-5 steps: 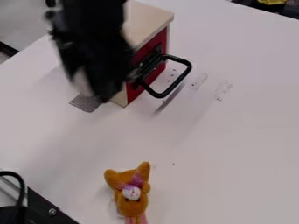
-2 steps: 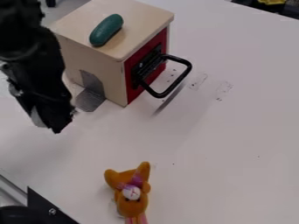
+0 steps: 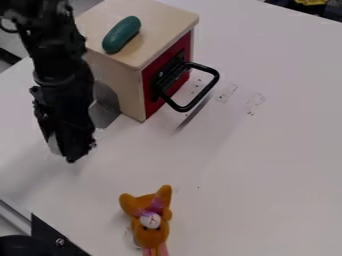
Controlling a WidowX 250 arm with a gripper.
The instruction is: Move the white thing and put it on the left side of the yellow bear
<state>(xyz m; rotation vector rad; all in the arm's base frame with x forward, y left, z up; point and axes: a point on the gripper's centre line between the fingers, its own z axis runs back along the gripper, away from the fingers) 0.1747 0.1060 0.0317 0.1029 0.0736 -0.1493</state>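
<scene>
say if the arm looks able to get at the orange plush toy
Probably yes: nothing visible stands between the gripper and the plush toy, with the wooden box farther back, though the whitish thing at the gripper might hinder a grasp.

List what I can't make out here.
In the camera view:
- White patch at the claw: mostly covered by it, identity unclear.
- Box: left wall partly behind the arm, inside behind the red door.
- Bear: lower end cut off by the bottom edge.
- Yellow thing: cut off by the top edge.
</scene>
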